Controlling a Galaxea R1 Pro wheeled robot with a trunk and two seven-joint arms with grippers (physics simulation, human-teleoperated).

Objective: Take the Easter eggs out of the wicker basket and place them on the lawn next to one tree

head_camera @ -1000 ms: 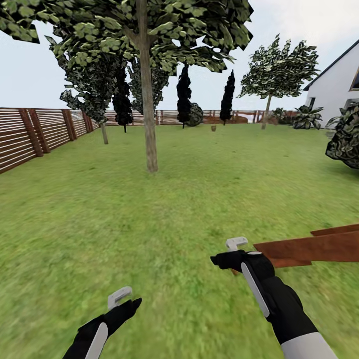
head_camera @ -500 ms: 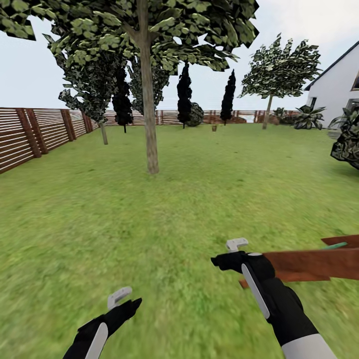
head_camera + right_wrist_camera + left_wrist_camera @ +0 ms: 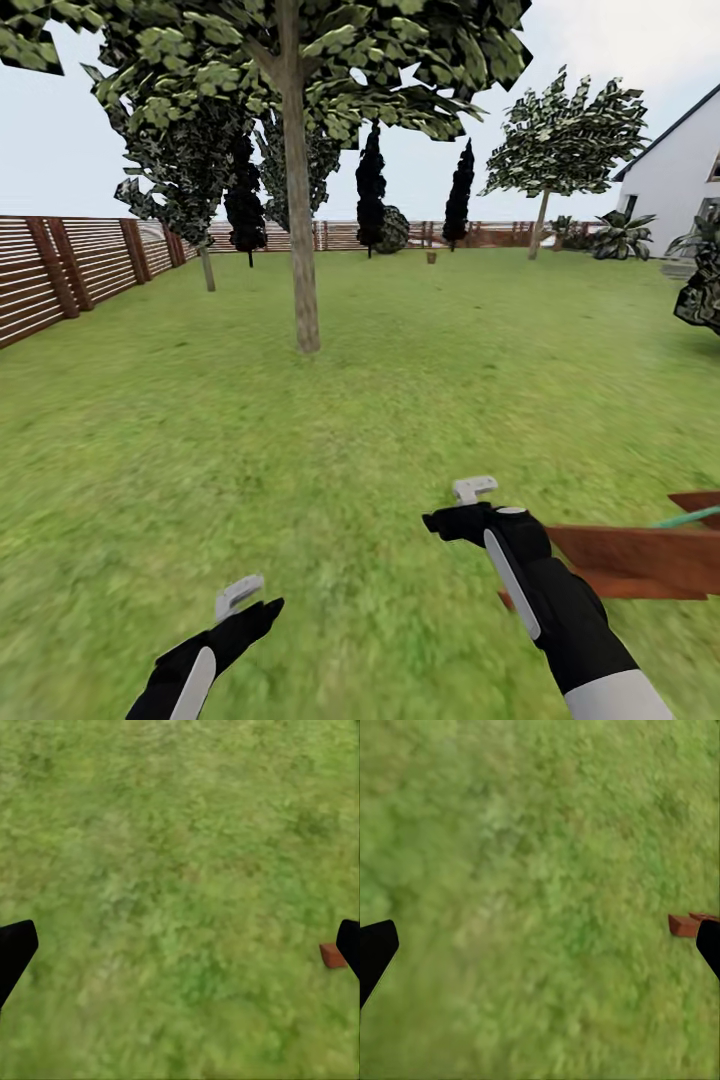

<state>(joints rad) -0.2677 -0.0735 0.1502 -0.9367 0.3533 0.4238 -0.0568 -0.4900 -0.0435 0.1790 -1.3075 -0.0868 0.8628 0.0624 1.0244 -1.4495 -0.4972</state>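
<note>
The lawn (image 3: 380, 400) stretches ahead of me. A tree (image 3: 300, 230) with a straight pale trunk stands on it ahead, slightly left. Far off on the grass is a tiny brown object (image 3: 431, 257) that may be the wicker basket; it is too small to be sure. The Easter eggs are out of view. My left gripper (image 3: 240, 596) hangs low over the grass, open and empty, and in the left wrist view (image 3: 540, 949) its fingers stand wide apart above bare grass. My right gripper (image 3: 474, 490) is also open and empty, with only grass between its fingers (image 3: 180, 949).
Reddish-brown wooden planks (image 3: 640, 560) with a green strip lie on the grass just right of my right arm. A slatted fence (image 3: 60, 270) runs along the left and the far side. Another tree (image 3: 560, 140), dark cypresses (image 3: 370, 190), a white house (image 3: 680, 170) and a bush (image 3: 705, 290) stand further off.
The whole view has shifted: the planks have slid toward the right edge and the near tree looks slightly closer, so the camera has moved. Both arms hold the same pose.
</note>
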